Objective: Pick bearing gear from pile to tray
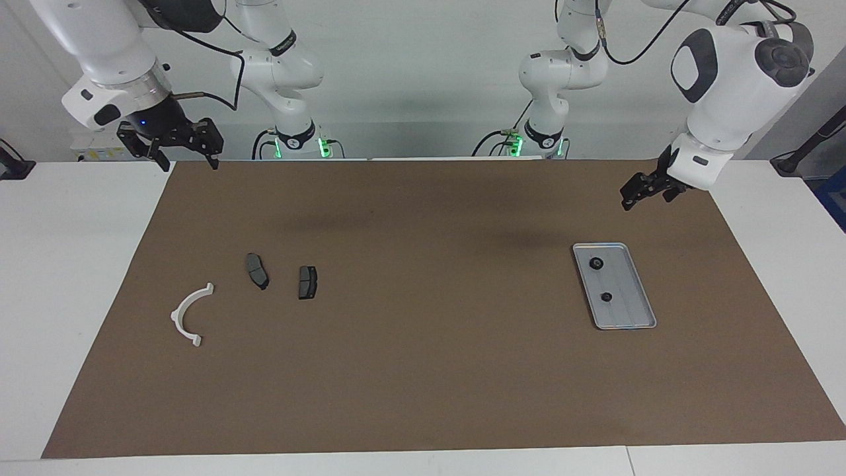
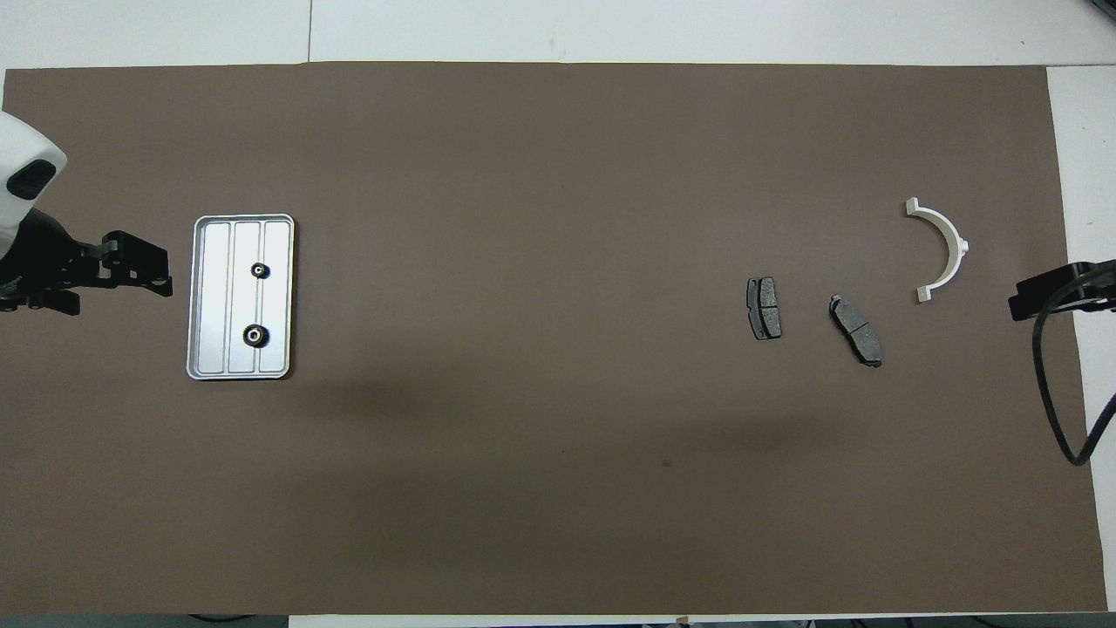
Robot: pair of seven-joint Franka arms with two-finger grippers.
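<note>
On the tray (image 1: 644, 311), toward the left arm's end of the table, two black bearing gears (image 1: 596, 264) are lying apart. Left gripper (image 1: 651, 187) is hanging empty over the mat beside the tray; fingers — open. Right gripper (image 1: 178, 149) is waiting, fingers spread, holding nothing, at the right arm's end. The pile (image 2: 850, 292) is showing only a white bracket (image 1: 190, 312) and two grey pads (image 1: 258, 271). Risk: no gears are visible there, so another reach could be grabbing a pad by mistake.

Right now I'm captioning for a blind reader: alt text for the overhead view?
Two small black gears lie in a silver tray on brown matting, with two dark pads and a white half-ring bracket toward the right arm's end; both grippers wait at the table's ends.
</note>
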